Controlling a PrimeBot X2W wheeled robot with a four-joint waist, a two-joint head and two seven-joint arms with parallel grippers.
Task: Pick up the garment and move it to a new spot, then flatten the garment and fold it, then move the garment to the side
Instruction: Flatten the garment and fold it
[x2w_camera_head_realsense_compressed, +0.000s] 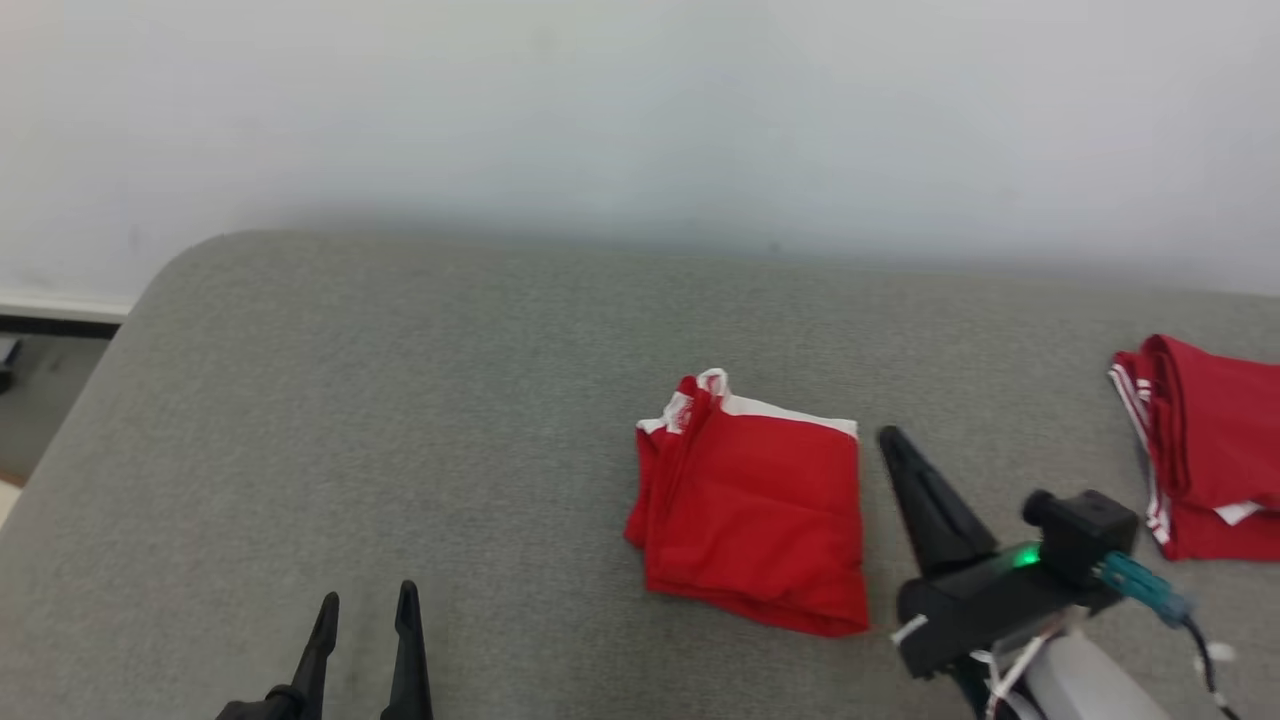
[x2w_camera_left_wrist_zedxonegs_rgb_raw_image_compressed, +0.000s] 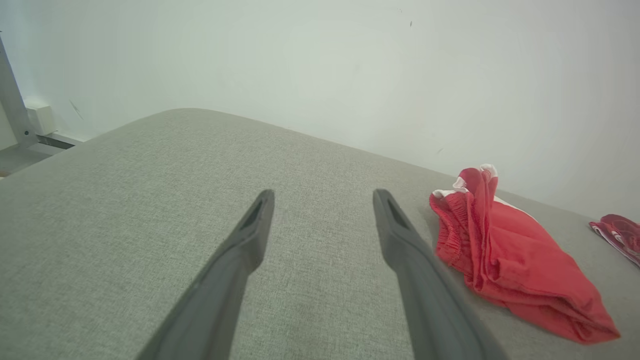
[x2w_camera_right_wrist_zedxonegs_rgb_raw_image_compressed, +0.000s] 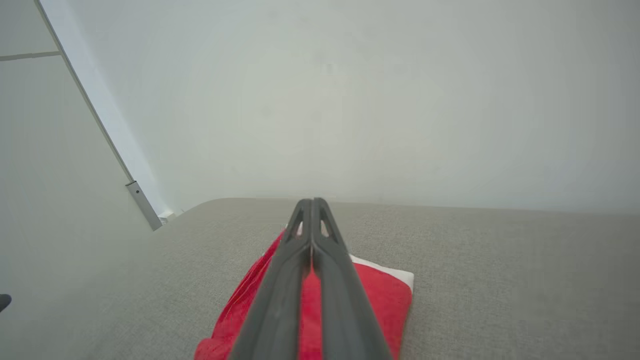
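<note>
The garment (x2w_camera_head_realsense_compressed: 760, 510) is red with a white band, folded into a compact rectangle on the grey cushioned surface (x2w_camera_head_realsense_compressed: 400, 400). It also appears at the right of the left wrist view as the garment (x2w_camera_left_wrist_zedxonegs_rgb_raw_image_compressed: 510, 260), and under the fingers in the right wrist view as the garment (x2w_camera_right_wrist_zedxonegs_rgb_raw_image_compressed: 380, 295). My right gripper (x2w_camera_head_realsense_compressed: 890, 438) is shut with nothing in it, its tip just off the garment's right edge. In the right wrist view the right gripper (x2w_camera_right_wrist_zedxonegs_rgb_raw_image_compressed: 312, 202) points over the garment, fingers pressed together. My left gripper (x2w_camera_head_realsense_compressed: 368, 600) is open and empty, near the front edge, well left of the garment; its left gripper (x2w_camera_left_wrist_zedxonegs_rgb_raw_image_compressed: 324, 196) hovers over bare fabric.
A second red garment with white stripes (x2w_camera_head_realsense_compressed: 1210, 450) lies folded at the right edge of the surface, seen also as the second garment (x2w_camera_left_wrist_zedxonegs_rgb_raw_image_compressed: 620, 232). A pale wall (x2w_camera_head_realsense_compressed: 640, 110) runs behind. The surface's rounded left corner drops to the floor (x2w_camera_head_realsense_compressed: 40, 400).
</note>
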